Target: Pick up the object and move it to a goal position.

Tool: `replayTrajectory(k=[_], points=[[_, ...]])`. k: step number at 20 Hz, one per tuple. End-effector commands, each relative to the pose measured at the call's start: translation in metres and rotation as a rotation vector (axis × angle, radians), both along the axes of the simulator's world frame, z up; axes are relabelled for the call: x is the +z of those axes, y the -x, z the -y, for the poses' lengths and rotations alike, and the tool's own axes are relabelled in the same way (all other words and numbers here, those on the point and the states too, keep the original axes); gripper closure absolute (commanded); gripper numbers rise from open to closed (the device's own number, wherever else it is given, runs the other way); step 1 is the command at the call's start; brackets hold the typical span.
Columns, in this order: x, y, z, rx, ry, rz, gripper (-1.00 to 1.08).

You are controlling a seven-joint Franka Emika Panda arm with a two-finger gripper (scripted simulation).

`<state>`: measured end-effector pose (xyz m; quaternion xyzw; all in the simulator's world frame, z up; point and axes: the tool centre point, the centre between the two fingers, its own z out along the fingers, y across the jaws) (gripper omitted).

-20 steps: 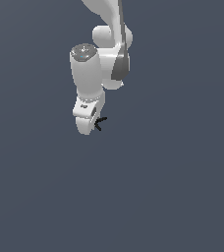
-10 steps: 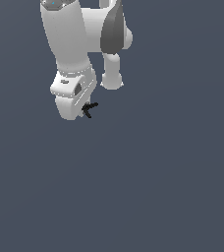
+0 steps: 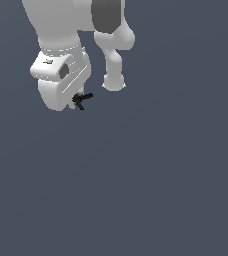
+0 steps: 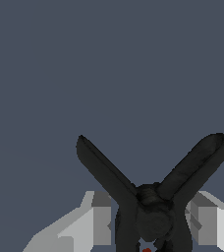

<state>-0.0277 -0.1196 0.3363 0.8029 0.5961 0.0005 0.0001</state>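
The white arm (image 3: 66,30) fills the upper part of the exterior view, toward that view's left, against a plain grey-blue ground; no desk edge and no goal marker can be made out in either view. At the arm's lower end the pincer (image 3: 75,100) is seen, largely masked by the bulky white hand.

The object (image 3: 81,99) is found right at the pincer's tip, projecting from under the hand toward the exterior view's right. In the wrist view the object (image 4: 151,202) is seen seated between the two pale fingers (image 4: 92,221), one at each flank, so the pincer is judged to be narrowed onto it and carrying it. Two black prongs are spread in a V away from the camera, and a small red spot (image 4: 146,250) is glimpsed at the stem.

Since the object lies directly between the fingers, the coming move is judged to be a carry, not an approach. Its direction cannot be told.
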Motion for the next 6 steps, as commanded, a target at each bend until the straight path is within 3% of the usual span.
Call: replayTrajectory(k=[1,6], points=[[0.0071,-0.0018,0.0023,0.000,0.000,-0.001,1.08],[0.0115,-0.0034,0.0038,0.000,0.001,-0.001,1.08]])
